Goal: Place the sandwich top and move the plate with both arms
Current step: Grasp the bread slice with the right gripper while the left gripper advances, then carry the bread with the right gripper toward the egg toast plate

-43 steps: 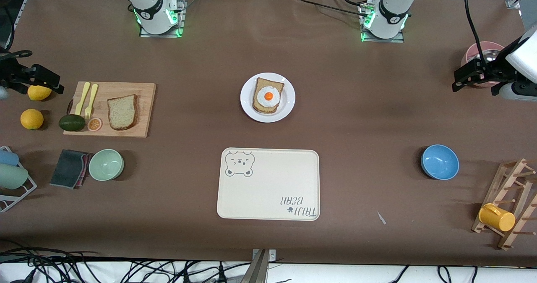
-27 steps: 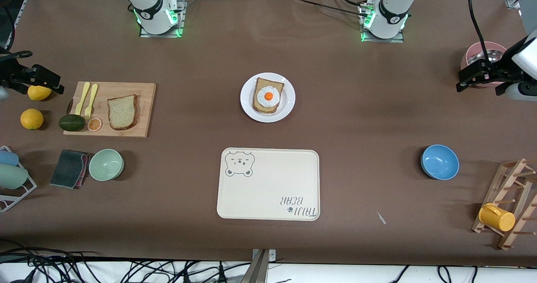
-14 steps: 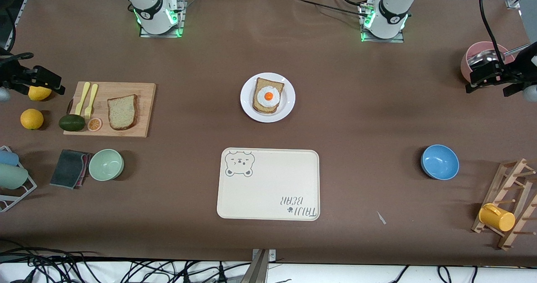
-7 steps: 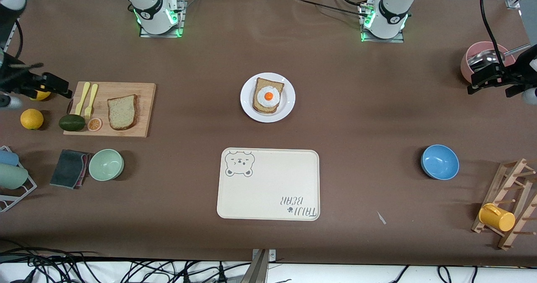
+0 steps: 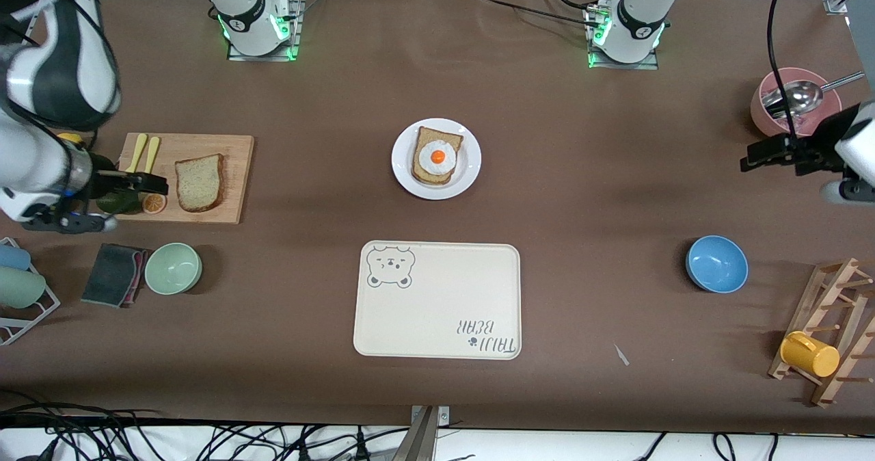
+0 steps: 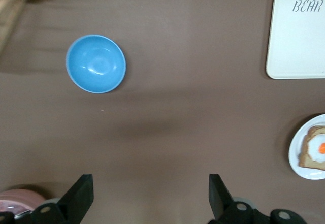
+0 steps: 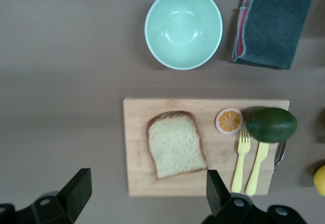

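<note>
Wooden cutting board (image 5: pixel 179 178) carries my sandwich top (image 5: pixel 199 182), lying flat beside the orange slice (image 5: pixel 154 202). I've got the right gripper (image 5: pixel 152 185) over that board, fingers spread wide, empty. Left gripper (image 5: pixel 754 158) hangs over bare table near the pink bowl (image 5: pixel 793 98), wide open, empty. Plate (image 5: pixel 402 174) sits mid-table with the egg-topped slice (image 5: pixel 436 156).

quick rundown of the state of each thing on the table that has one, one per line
plain light-brown bread slice: flat on the wooden cutting board, untouched
small round white plate: on the table, holding the egg-topped bread slice
cream bear tray: empty
blue bowl: upright, empty
right hand: open, above the board
left hand: open, empty
</note>
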`<state>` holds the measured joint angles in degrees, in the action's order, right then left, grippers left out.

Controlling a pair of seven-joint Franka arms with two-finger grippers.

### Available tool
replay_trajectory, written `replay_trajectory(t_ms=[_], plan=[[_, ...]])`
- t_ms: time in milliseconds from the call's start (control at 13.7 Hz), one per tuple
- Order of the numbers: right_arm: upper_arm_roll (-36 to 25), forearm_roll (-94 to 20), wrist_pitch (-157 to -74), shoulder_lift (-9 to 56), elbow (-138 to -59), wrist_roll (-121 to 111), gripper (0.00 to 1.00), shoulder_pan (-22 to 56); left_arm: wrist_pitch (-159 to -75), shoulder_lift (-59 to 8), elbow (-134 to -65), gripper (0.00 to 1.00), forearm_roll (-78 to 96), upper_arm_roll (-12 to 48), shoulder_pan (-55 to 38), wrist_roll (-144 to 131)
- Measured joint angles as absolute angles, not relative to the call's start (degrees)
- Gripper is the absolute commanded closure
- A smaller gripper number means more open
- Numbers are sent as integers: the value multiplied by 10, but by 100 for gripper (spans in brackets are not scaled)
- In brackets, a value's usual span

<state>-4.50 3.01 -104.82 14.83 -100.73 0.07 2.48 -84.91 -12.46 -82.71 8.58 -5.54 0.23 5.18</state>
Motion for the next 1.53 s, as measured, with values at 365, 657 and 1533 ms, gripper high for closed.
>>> replay_trajectory(t_ms=[365, 657, 1533], plan=[[-42, 113, -1202, 160, -1157, 175, 5, 76, -785, -178, -828, 0, 250, -56, 59, 98], [-43, 148, -1276, 176, -1227, 247, 23, 84, -736, -220, -858, 0, 353, -57, 118, 177], [-59, 153, -1322, 220, -1248, 251, 100, 83, -782, -276, -915, 0, 408, -27, 104, 288]])
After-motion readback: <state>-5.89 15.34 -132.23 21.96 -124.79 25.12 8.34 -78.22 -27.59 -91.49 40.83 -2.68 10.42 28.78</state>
